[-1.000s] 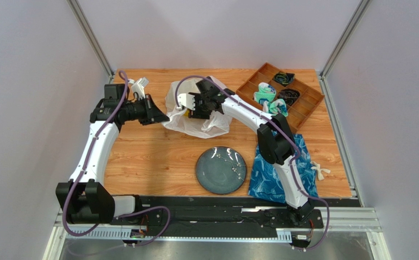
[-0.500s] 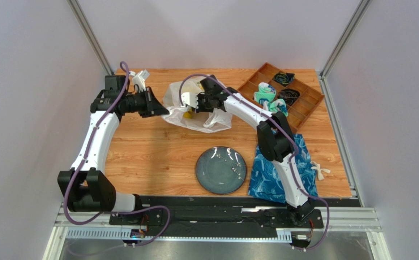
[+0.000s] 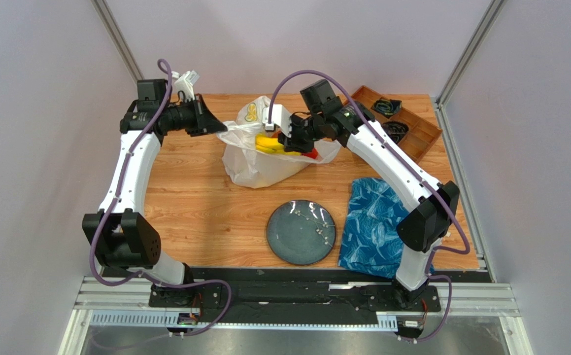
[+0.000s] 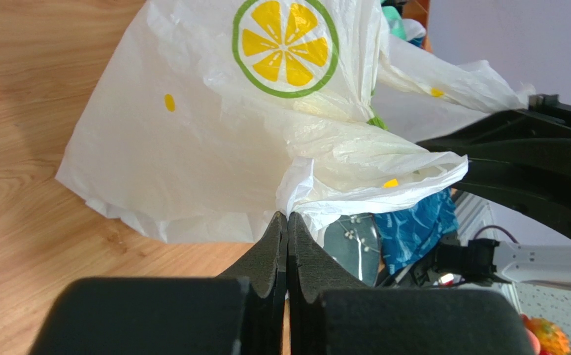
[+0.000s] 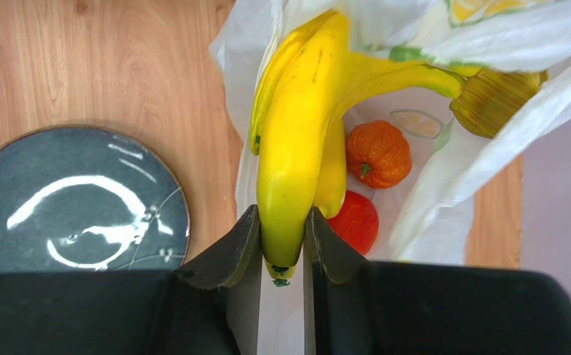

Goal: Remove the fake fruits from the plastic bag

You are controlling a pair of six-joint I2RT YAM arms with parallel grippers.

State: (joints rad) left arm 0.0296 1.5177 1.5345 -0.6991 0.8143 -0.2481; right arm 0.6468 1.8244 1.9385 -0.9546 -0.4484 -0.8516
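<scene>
Top external view: my left gripper (image 3: 213, 124) is pinched shut on the rim of the bag (image 3: 255, 164) at the bag's 10 o'clock, holding the mouth up. The left wrist view shows film squeezed between the closed fingers. My right gripper (image 5: 281, 225) is clamped on the tip of a banana bunch (image 5: 295, 140) raised at the mouth, over the middle of the bag, with its stem end under the film. In the top view I see no fruit set down outside the bag, so I judge the task barely begun. An orange fruit (image 5: 377, 153) and a red one (image 5: 355, 220) lie in the bag beneath the bananas, and more may be hidden. The plate (image 3: 301, 231) lies at the bag's 6 o'clock.
</scene>
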